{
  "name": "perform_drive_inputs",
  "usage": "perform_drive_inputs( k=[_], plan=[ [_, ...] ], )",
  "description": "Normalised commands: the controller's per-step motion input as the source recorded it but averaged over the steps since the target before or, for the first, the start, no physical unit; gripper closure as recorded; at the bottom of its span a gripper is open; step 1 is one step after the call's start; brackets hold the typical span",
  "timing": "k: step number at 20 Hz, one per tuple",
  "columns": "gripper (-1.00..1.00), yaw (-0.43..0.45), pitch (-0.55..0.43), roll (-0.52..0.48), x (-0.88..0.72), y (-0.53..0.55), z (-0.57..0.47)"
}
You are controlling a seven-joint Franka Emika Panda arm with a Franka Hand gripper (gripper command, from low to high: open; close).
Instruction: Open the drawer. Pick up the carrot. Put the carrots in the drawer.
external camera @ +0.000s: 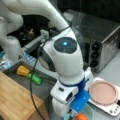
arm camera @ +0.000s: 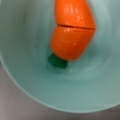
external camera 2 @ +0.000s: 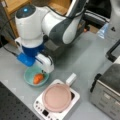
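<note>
In both front views the carrot [external camera 2: 38,78] lies in the teal bowl [external camera 2: 28,77], lower half, directly beneath the gripper [external camera 2: 44,70]; jaw state cannot be told. The grey drawer [external camera: 37,88] stands open, centre left. In the wrist view, upper centre, the carrot [arm camera: 72,32] appears glossy, rigid and probably light and slippery; grasp across its thick orange body.

Right under my gripper [external camera 2: 42,72]: bright orange carrot [arm camera: 72,30] w/ dark green tip, in a teal bowl [arm camera: 22,75]. My arm's white w/ blue wrist section. Beside me, pink disc [external camera 2: 57,97] on white base. Behind me, yellow lump [external camera: 23,70] & green veg [external camera: 35,79] in grey drawer [external camera: 15,67].
</note>
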Motion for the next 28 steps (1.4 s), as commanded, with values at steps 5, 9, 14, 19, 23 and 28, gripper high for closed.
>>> perform_drive_inputs(
  k=[5, 9, 14, 19, 23, 28],
  plan=[
    [-1.0, 0.028, 0.095, 0.081, 0.29, -0.15, 0.05],
    [-1.0, 0.026, 0.101, 0.083, 0.31, -0.14, 0.03],
    [-1.0, 0.014, 0.145, 0.1, 0.32, -0.11, 0.04],
    [-1.0, 0.01, 0.199, 0.097, 0.33, -0.12, 0.09],
    [-1.0, 0.012, 0.209, 0.087, 0.32, -0.17, 0.1],
    [-1.0, 0.015, 0.211, 0.079, 0.37, -0.2, 0.06]
  ],
)
